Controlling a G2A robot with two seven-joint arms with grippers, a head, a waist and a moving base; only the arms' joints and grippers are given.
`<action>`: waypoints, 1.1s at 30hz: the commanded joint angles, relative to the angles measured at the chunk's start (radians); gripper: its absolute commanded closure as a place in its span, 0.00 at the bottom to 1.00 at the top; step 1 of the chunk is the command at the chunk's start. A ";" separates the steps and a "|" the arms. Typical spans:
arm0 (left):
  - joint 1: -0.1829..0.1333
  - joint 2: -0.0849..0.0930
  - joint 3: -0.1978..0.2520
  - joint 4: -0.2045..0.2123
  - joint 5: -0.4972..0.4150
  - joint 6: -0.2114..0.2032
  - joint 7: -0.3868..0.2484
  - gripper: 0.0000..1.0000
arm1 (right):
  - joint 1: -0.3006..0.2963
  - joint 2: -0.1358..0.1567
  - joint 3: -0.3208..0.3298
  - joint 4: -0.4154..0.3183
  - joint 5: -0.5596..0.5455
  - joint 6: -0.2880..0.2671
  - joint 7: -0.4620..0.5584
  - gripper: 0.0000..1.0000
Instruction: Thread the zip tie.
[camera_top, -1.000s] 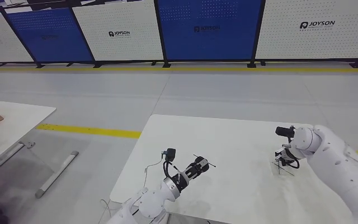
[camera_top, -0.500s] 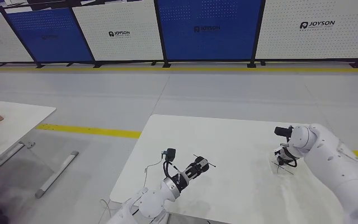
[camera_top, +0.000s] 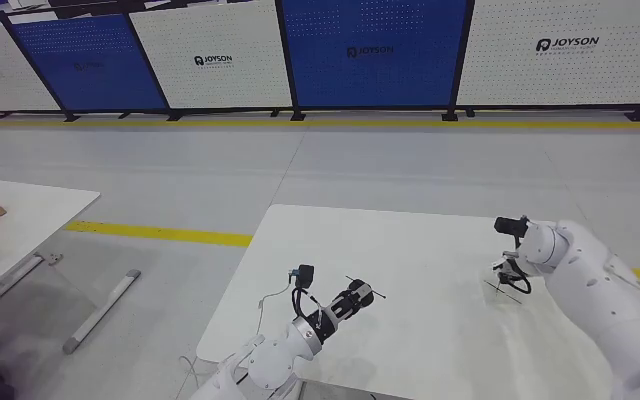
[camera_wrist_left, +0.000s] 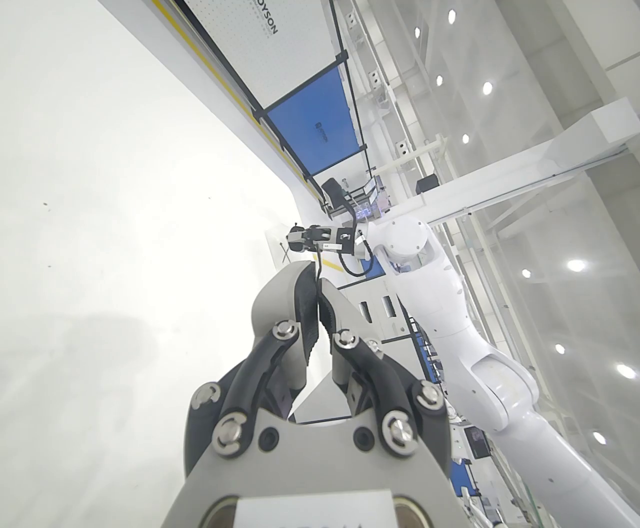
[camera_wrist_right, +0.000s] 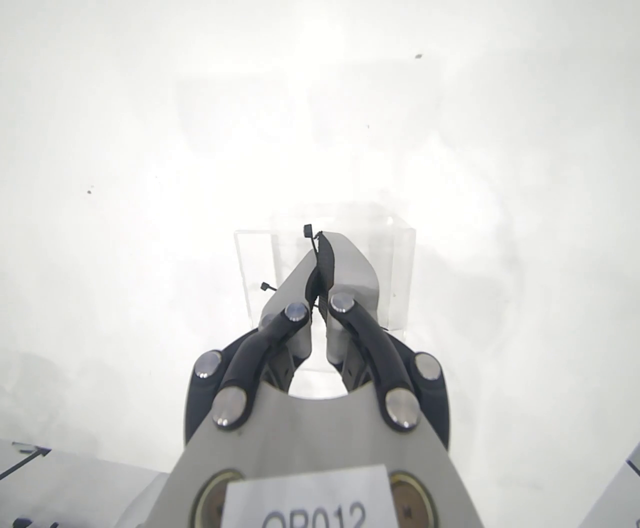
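My left gripper (camera_top: 360, 295) sits near the table's front edge, shut on a thin black zip tie (camera_top: 378, 294) that sticks out crosswise past its fingertips. In the left wrist view the strap (camera_wrist_left: 317, 261) rises from between the closed pads of that gripper (camera_wrist_left: 317, 282). At the table's right side my right gripper (camera_top: 503, 275) is shut on a second black zip tie (camera_wrist_right: 307, 231), whose square head pokes out beyond the tips of the gripper (camera_wrist_right: 320, 252). It hovers just above a small clear box (camera_wrist_right: 400, 260).
Another black zip tie (camera_wrist_right: 265, 286) lies inside the clear box. A thin dark strap (camera_top: 500, 290) shows on the white table (camera_top: 420, 250) under the right gripper. The wide middle of the table lies between the two arms.
My right gripper has just closed above the box with a zip tie pinched in it. The left arm has kept still.
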 joint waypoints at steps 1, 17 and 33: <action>0.000 0.000 0.000 0.000 0.000 0.000 0.000 1.00 | -0.013 0.012 0.012 -0.032 -0.014 0.014 -0.029 1.00; 0.000 0.000 0.000 0.000 0.000 0.000 0.000 1.00 | -0.249 0.208 0.264 -0.516 -0.140 0.192 -0.086 1.00; 0.000 0.000 0.000 0.000 0.000 0.000 0.000 1.00 | -0.560 0.337 0.598 -0.909 -0.206 0.209 -0.049 1.00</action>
